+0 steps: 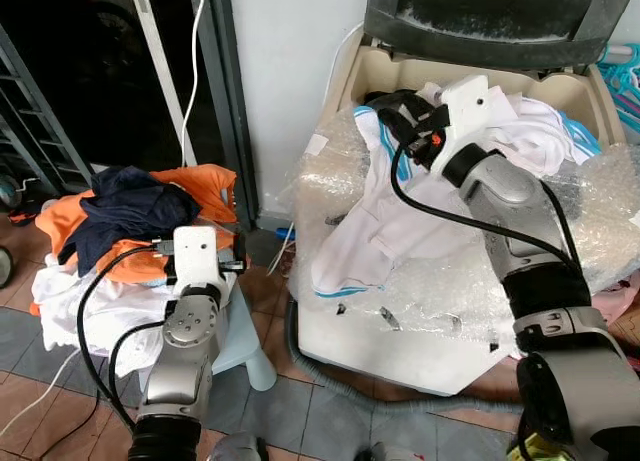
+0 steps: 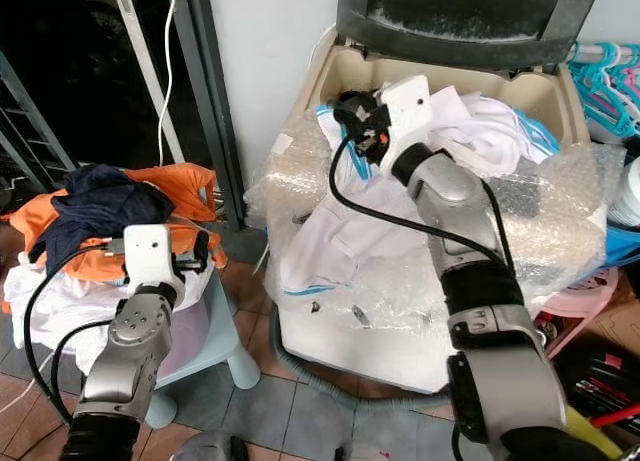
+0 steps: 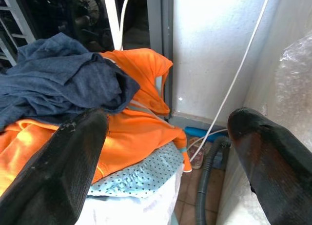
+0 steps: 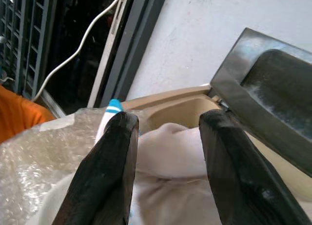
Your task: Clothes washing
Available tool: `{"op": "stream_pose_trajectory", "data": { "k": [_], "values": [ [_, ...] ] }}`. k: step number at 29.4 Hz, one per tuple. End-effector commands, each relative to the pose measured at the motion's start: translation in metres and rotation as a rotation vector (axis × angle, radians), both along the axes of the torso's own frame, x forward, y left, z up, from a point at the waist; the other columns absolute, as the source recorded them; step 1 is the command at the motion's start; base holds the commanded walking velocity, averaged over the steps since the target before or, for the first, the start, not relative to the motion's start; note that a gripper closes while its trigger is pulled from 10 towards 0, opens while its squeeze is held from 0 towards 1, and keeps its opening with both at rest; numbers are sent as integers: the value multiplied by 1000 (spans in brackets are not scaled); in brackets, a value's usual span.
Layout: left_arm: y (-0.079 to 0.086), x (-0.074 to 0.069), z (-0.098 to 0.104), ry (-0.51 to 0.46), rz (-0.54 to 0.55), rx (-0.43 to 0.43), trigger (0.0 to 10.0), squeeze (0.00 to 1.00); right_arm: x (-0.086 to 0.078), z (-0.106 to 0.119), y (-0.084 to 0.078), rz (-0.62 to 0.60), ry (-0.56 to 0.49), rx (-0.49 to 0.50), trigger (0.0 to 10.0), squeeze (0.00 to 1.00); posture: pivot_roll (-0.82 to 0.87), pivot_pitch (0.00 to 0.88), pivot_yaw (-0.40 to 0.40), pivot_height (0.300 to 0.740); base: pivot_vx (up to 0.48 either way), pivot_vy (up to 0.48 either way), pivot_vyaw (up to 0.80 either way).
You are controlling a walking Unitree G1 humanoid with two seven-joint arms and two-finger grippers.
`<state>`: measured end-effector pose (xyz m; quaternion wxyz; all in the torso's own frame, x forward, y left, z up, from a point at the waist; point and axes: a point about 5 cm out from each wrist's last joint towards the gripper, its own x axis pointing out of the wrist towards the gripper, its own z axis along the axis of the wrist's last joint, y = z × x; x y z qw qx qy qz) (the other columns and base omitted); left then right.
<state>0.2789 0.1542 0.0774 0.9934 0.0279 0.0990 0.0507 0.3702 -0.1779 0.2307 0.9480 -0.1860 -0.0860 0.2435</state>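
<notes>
A beige top-loading washing machine (image 1: 352, 73) stands with its dark lid (image 1: 480, 11) raised. White clothes fill its opening, and a white garment with blue trim (image 1: 350, 231) hangs down over the front. My right gripper (image 4: 168, 120) is at the near left corner of the opening, open, with its fingers either side of the white cloth. A pile of orange (image 1: 195, 186), navy (image 1: 125, 206) and white (image 1: 70, 301) clothes lies on a light blue stool (image 1: 245, 341) to the left. Beside that pile my left gripper (image 3: 168, 120) is open wide, holding nothing.
Bubble wrap (image 1: 610, 211) covers the machine's top and front. A grey hose (image 1: 330, 376) curls on the tiled floor at its base. A white cable (image 1: 190, 61) hangs by the dark doorway. Turquoise hangers (image 1: 625, 76) and a pink basket (image 2: 585, 301) sit at the right.
</notes>
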Motion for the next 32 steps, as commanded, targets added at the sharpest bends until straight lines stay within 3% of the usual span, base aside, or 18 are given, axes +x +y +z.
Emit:
{"op": "stream_pose_trajectory", "data": {
  "k": [1,5,7,11,12,15,18,19,20,21,25,32],
  "values": [
    [0,0,3,-5,-1,14,10000,0,-3,10,2,28,-23,-24,10000,1000,-69,0,-2,740,0,0,0],
    [-2,1,2,0,-12,15,10000,0,-10,-3,-11,88,54,-89,10000,1000,-72,0,-1,740,0,0,0],
    [-3,1,2,-2,-18,17,10000,0,-17,-13,-28,101,126,-93,10000,1000,-78,0,5,740,0,0,0],
    [-2,1,2,0,-19,20,10000,0,-27,-28,-44,95,208,-162,10000,980,-81,0,10,740,0,0,0],
    [-2,1,2,0,-19,20,10000,0,-28,-30,-46,94,218,-172,10000,980,-81,0,10,740,0,0,0],
    [-3,2,2,2,-26,21,10000,0,-29,-42,-49,63,249,-198,10000,835,-84,0,16,740,0,0,0],
    [-5,3,3,0,-32,21,10000,0,-25,-55,-47,11,275,-216,10000,816,-81,0,15,740,0,0,0],
    [-6,4,5,-4,-34,21,10000,0,-23,-65,-38,-4,298,-196,2941,0,-78,0,14,740,0,0,0],
    [-7,4,5,-4,-34,21,10000,0,-23,-68,-35,-4,302,-186,2941,0,-78,0,14,740,0,0,0],
    [-6,4,5,-6,-32,23,10000,0,-22,-73,-27,-8,309,-167,0,0,-71,0,12,740,0,0,0],
    [-5,4,6,-8,-18,25,10000,0,-21,-85,-11,9,345,-128,0,0,-67,0,10,740,0,0,0],
    [-6,4,6,-6,-15,24,10000,0,-16,-90,-7,-18,377,-125,0,0,-71,0,6,740,0,0,0]
  ]
}}
